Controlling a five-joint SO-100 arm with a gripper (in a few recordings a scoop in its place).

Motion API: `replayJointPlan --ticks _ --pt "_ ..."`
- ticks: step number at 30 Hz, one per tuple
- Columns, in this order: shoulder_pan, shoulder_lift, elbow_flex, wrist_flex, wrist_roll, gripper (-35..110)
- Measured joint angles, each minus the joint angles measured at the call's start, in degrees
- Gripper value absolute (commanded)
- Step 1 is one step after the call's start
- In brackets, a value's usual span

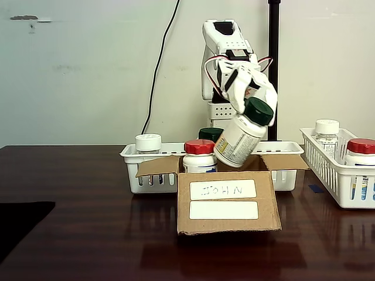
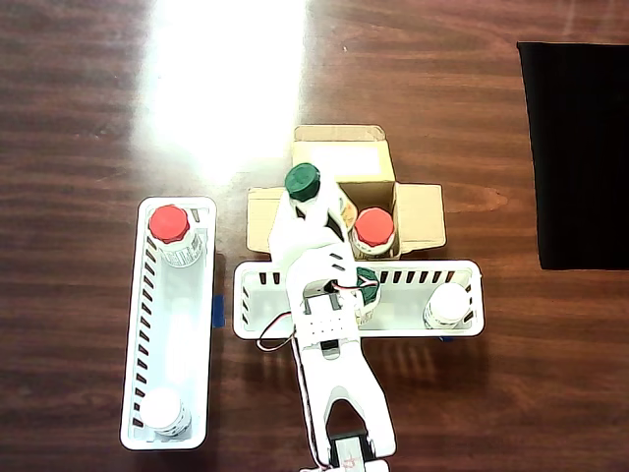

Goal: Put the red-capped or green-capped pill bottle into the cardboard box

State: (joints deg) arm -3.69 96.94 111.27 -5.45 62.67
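My gripper point(image 1: 251, 96) is shut on the pill bottle point(image 1: 237, 140), a white bottle with a dark green cap point(image 2: 303, 181). The bottle hangs tilted, cap up and to the right in the fixed view, its base dipping into the open top of the cardboard box point(image 1: 228, 205). The box point(image 2: 344, 157) is brown, flaps spread, with a "JOHN" label on its front. A red-capped bottle point(image 1: 200, 155) stands upright inside the box point(image 2: 373, 228), just beside the held one.
Behind the box is a white slotted basket point(image 2: 256, 305) holding another green-capped bottle point(image 2: 366, 290) and a white-capped one point(image 2: 447, 305). A second basket point(image 2: 167, 324) holds a red-capped bottle point(image 2: 169, 223) and a white-capped bottle point(image 2: 162, 411). A black mat point(image 2: 580, 147) lies to the side.
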Motion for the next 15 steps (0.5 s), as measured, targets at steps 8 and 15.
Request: replayJointPlan --ticks 8,15 --pt "0.88 -3.6 4.31 -6.68 0.79 2" --pt "2.2 -7.91 8.17 -11.69 4.66 38"
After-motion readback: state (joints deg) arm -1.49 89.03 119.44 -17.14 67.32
